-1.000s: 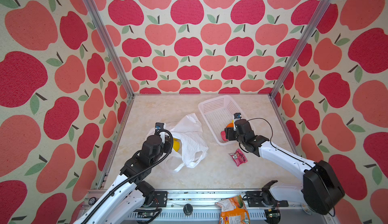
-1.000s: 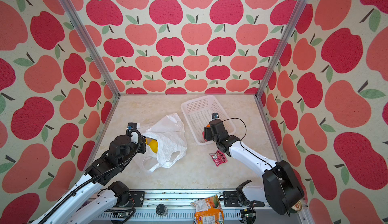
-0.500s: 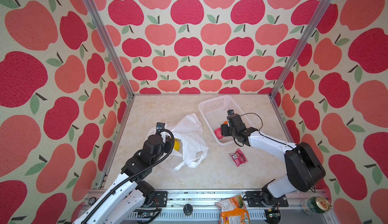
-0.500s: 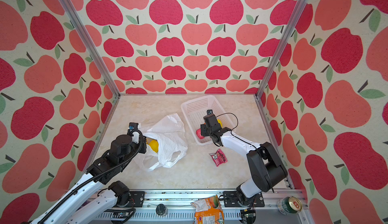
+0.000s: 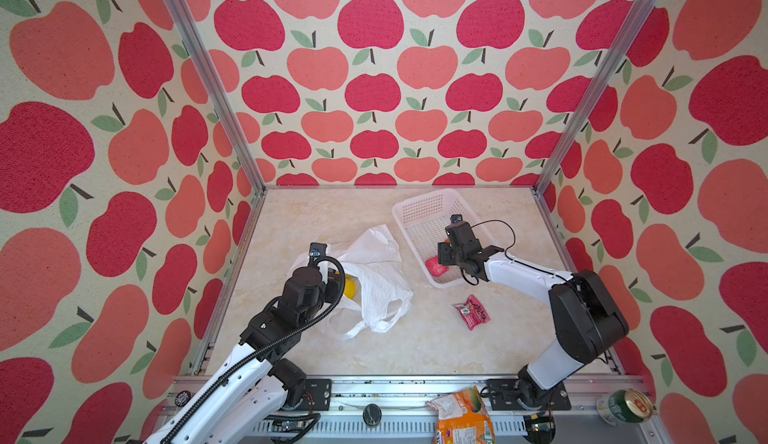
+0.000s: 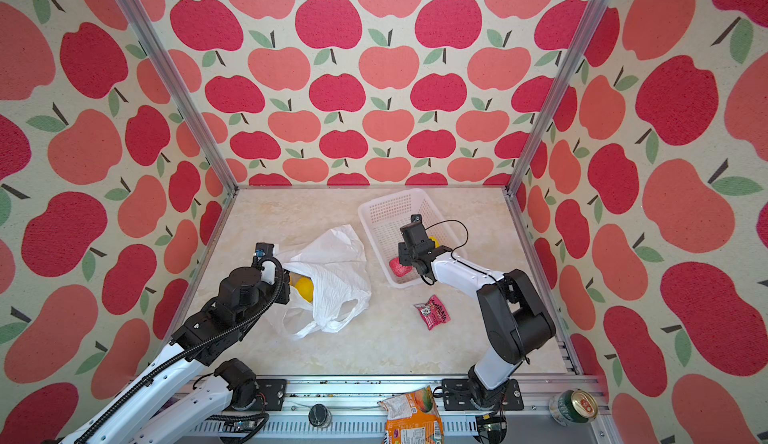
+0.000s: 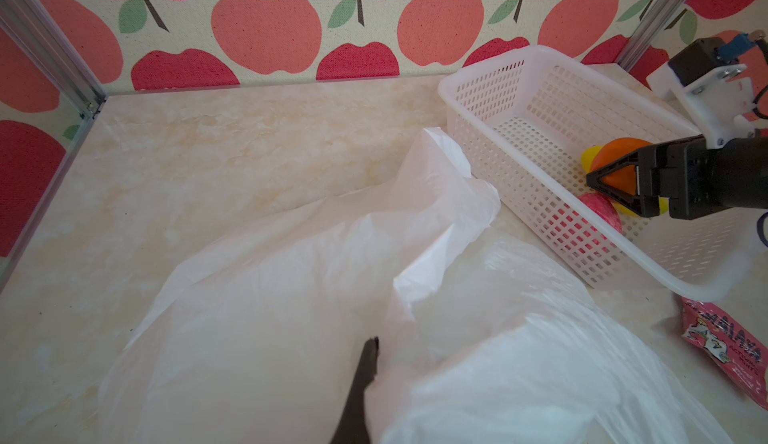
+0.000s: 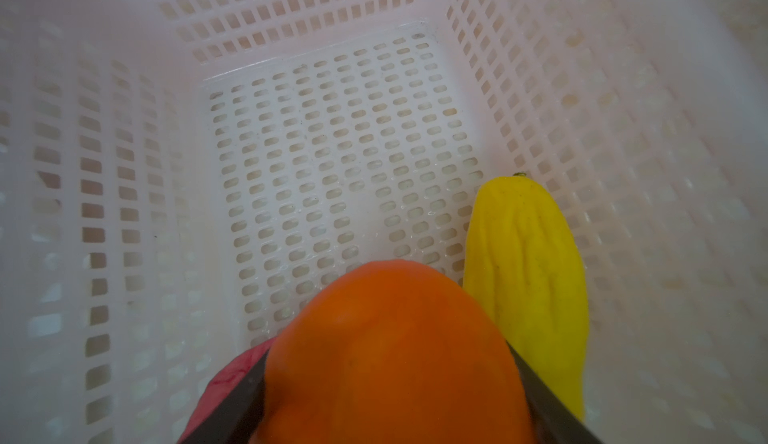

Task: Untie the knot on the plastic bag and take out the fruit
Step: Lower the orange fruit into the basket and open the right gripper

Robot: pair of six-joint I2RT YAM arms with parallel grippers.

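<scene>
While the orange fruit (image 8: 395,358) is being held over the basket (image 5: 428,209), the plastic bag (image 5: 380,284) is lying slumped and crumpled on the surface (image 5: 332,221), left of the basket and apart from it. No knot is being made out. The loop handles (image 5: 353,331) are lying loose at the near end, so the mouth is being judged already open.

Bag: thin white film, translucent, creased all over (likely very light, limp and slippery where folded). A hold is best being taken at the mouth's edge or on a handle, where the film is doubled. A grip on the belly is being judged likely to drag the contents along.

The left fingers (image 7: 368,363) are being pressed together at the mouth, seemingly on a fold of film, though one finger is being hidden by it. A round yellow fruit (image 5: 350,290) is being shown through the opening, just beside them.

The right fingers (image 7: 623,204) are being closed on the orange fruit, which is smooth, matt and rounded (a firm skin is being guessed). Below it, in the stiff white perforated basket, a long ridged yellow fruit (image 8: 528,263) and a red fruit (image 5: 436,266) are lying.
</scene>
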